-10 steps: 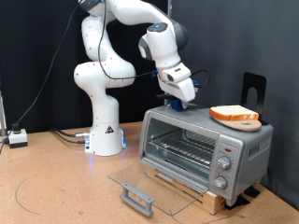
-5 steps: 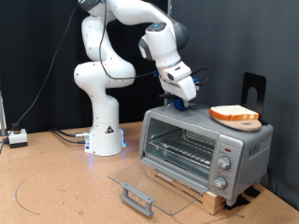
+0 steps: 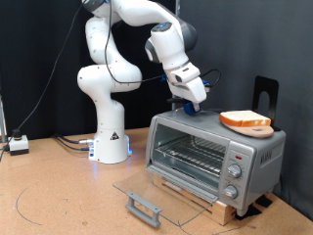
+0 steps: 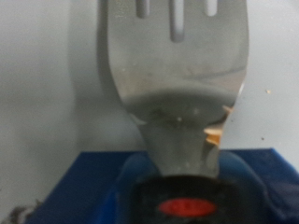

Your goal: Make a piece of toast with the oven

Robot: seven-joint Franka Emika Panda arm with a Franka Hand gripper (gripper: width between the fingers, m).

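Exterior view: oven [image 3: 210,157] door dropped open, rack bare; piece of toast [image 3: 245,119] lying on a plate atop the oven, not yet inside. Gripper [image 3: 193,104] hovering over the roof's left end, seemingly clutching a fork [image 4: 175,70]; jaw opening impossible to tell.

Boxy silver-grey toaster oven [image 3: 210,157]: glass door dropped flat open, wire rack bare, knobs on right panel | Flat orange-crusted toast slice [image 3: 245,120]: lying on round plate atop oven's roof

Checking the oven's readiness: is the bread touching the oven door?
Apart. The exterior view shows the bread on a plate atop the oven, while the door lies open below.
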